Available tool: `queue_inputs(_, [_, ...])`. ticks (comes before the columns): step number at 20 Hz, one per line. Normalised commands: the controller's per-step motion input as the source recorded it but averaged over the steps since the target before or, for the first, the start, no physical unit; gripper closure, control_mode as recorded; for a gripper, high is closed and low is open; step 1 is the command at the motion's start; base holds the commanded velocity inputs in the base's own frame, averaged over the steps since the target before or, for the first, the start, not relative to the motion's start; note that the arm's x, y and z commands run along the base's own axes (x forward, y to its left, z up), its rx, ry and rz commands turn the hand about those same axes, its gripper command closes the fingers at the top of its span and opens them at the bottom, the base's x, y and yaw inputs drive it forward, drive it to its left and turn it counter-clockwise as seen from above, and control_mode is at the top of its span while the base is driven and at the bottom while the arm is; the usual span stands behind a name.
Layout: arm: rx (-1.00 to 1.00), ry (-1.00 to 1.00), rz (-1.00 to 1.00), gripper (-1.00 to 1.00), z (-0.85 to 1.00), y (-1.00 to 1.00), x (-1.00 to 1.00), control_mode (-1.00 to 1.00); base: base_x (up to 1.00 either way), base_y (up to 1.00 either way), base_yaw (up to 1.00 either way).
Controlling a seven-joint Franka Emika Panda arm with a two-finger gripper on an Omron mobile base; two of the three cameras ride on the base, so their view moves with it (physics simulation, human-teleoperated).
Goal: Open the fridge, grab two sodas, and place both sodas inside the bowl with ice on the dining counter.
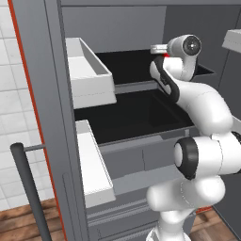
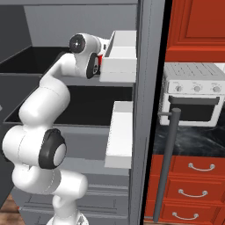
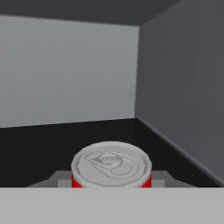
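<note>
The grey fridge [image 1: 52, 94] stands open, and my arm reaches onto its upper black shelf [image 1: 127, 68]. One soda [image 3: 111, 164], a red can with a pale pull-tab top, stands upright on that shelf. My gripper [image 3: 111, 183] is shut on it, a finger pressed to each side of the can. From the left base my gripper [image 1: 162, 51] appears at the shelf's right side with a sliver of red below it. The right base view has my gripper [image 2: 102, 55] just left of a white door bin [image 2: 121, 57]. The bowl, the ice and the dining counter are out of view.
White door bins [image 1: 89, 70] jut from the open left door, whose bar handle [image 1: 30, 188] is close by. The right door's handle [image 2: 167, 162] hangs before a white oven [image 2: 193, 94] and red drawers [image 2: 193, 184]. The fridge's grey walls [image 3: 183, 87] close in behind and beside the can.
</note>
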Motion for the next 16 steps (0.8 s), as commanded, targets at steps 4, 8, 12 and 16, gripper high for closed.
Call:
queue_inputs(4, [0.00,0.00,0.00,1.00,0.07,0.27,-0.62,-1.00,0.00,0.00,0.00])
queue_inputs(8, [-0.01,0.03,0.00,1.00,0.30,0.33,-0.88,-1.00,0.00,0.00,0.00])
queue_inputs(12, [-0.06,0.10,0.00,1.00,0.16,0.42,-1.00,-1.00,0.00,0.00,0.00])
queue_inputs(16, [-0.06,0.05,0.00,1.00,0.00,0.33,-1.00,-1.00,0.00,0.00,0.00])
